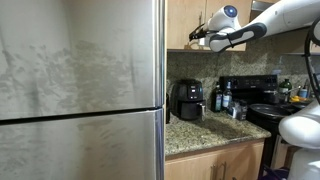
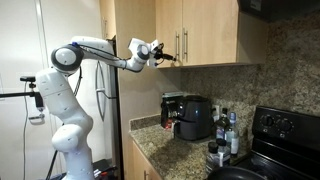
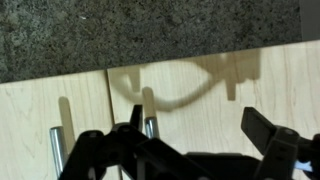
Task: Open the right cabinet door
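Open air fronts the flat light-brown wooden right cabinet door (image 2: 212, 35), high above the speckled granite countertop (image 2: 163, 150); a boxy black air fryer (image 2: 190, 115) and dark bottles (image 2: 226, 130) crowd its back edge.

A home kitchen. A speckled granite counter (image 1: 205, 133) runs along the wall, with a matching granite backsplash (image 2: 290, 75) rising behind its rear edge. A tall stainless-steel fridge (image 1: 80, 90) stands at one end of the counter and a black stove (image 2: 288, 125) at the other. Near the rear edge sit a black countertop appliance (image 2: 190, 115) and some bottles (image 2: 228, 132). Light wooden cabinets (image 2: 135, 20) hang above; the right door (image 2: 212, 30) has a slim silver bar handle (image 2: 185, 45).
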